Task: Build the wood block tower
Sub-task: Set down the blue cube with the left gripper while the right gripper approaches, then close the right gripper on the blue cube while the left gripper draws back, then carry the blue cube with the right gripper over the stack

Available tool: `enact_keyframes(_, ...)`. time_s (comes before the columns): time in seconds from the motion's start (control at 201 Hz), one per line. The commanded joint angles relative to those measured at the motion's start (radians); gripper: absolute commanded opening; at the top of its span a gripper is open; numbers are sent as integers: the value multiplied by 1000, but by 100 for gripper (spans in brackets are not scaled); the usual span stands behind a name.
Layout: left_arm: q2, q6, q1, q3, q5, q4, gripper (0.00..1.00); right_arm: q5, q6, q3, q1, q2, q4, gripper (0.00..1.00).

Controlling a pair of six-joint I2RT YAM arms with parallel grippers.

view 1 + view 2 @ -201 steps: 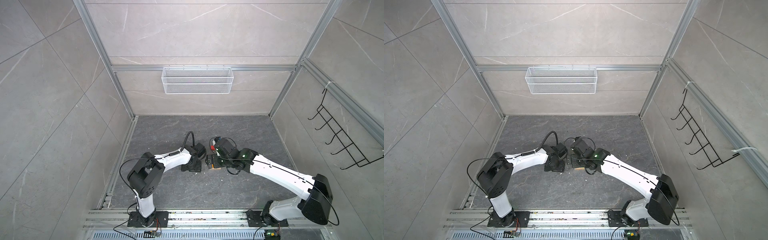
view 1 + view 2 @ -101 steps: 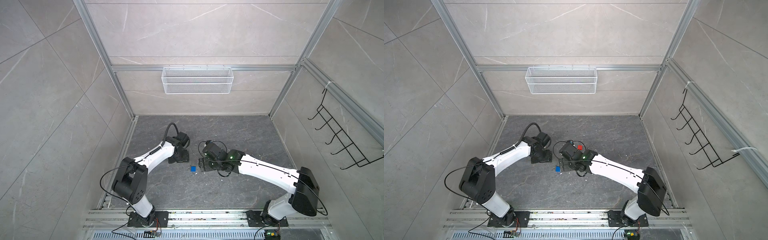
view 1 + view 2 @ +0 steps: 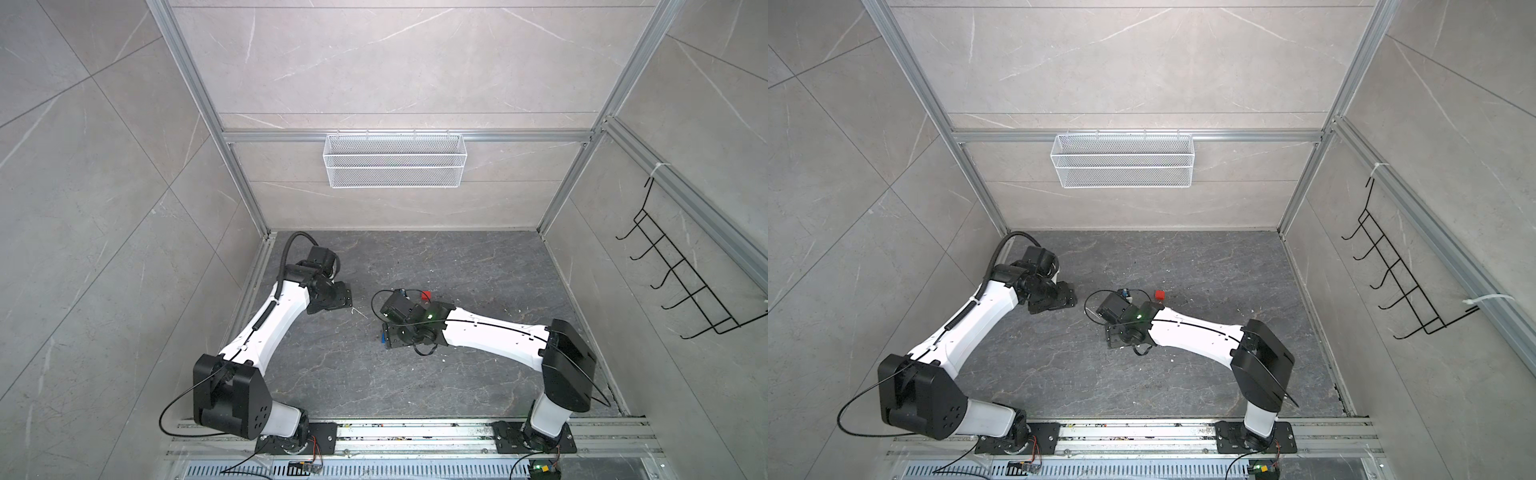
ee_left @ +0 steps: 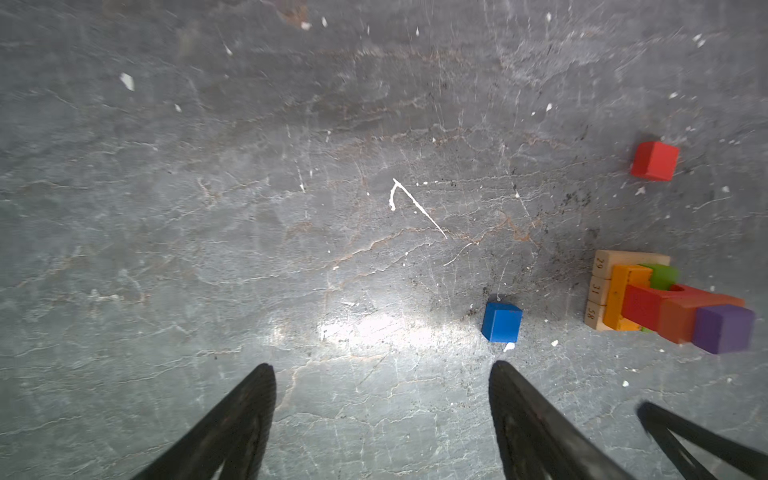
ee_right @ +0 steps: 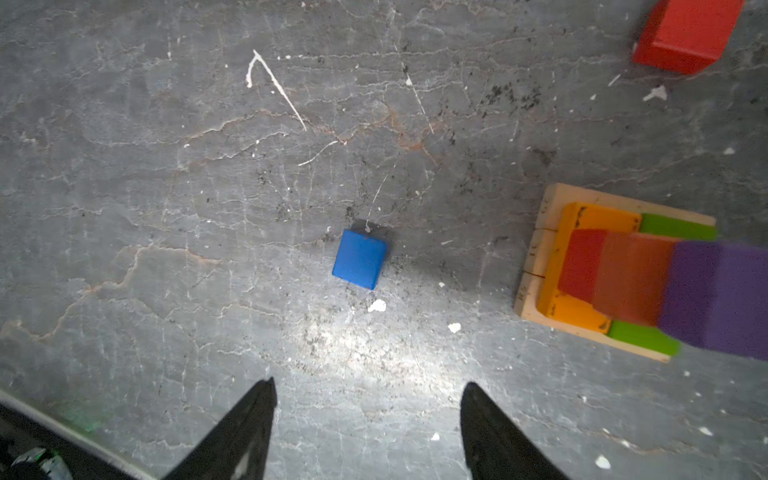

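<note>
**Stacking in progress, two cubes unplaced.** The tower (image 5: pixel 582 266) stands on the desk (image 5: pixel 166 208). It has a tan base, an orange-and-green layer, red blocks above that, and a purple cube (image 5: pixel 719 295) on top. The red and purple tiers are narrower than the base. In both top views my right arm (image 3: pixel 490 332) hides the tower. The blue cube (image 5: pixel 359 259) lies flat on the desk, near the tower but clear of it. The red cube (image 3: pixel 426 296) lies just below the centre of the frame in both top views, beyond my right arm and likewise apart from the tower.

My right end effector (image 5: pixel 369 384) is released. Its jaws stand apart above the desk with nothing between them, and the blue cube sits just ahead of the gap. I judge this a line-up for taking that cube. The cube is turned a little against the jaws, so the grasp probably wants a small twist before I come down.

My left end effector (image 4: pixel 382 368) is also released and empty. It sits left of centre in both top views, well apart from the tower, held there, I judge, to leave the right arm room. The tower is tall and narrow at the top, so a careless sweep past it could topple the purple cube.
</note>
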Motion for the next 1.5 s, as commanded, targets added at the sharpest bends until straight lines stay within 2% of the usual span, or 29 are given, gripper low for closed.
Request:
enact_keyframes(0.0, -61, 49, 33, -16, 52, 4, 83, 10, 49, 55, 5, 70, 2, 56)
enact_keyframes(0.239, -115, 32, 65, -71, 101, 77, 83, 33, 104, 131, 4, 192, 10, 44)
enact_keyframes(0.503, -162, 42, 75, -108, 137, 111, 83, 52, 140, 157, 1, 278, 29, 40)
enact_keyframes(0.916, -152, 37, 82, -111, 175, 120, 83, 98, 112, 236, 1, 363, -27, 32)
enact_keyframes(1.081, -149, 37, 86, -113, 185, 125, 83, 101, 111, 243, 1, 383, -37, 24)
enact_keyframes(1.22, -150, 36, 88, -114, 190, 126, 83, 107, 111, 245, 1, 387, -44, 21)
enact_keyframes(1.499, -149, 37, 92, -116, 194, 126, 83, 114, 100, 254, 1, 382, -65, 4)
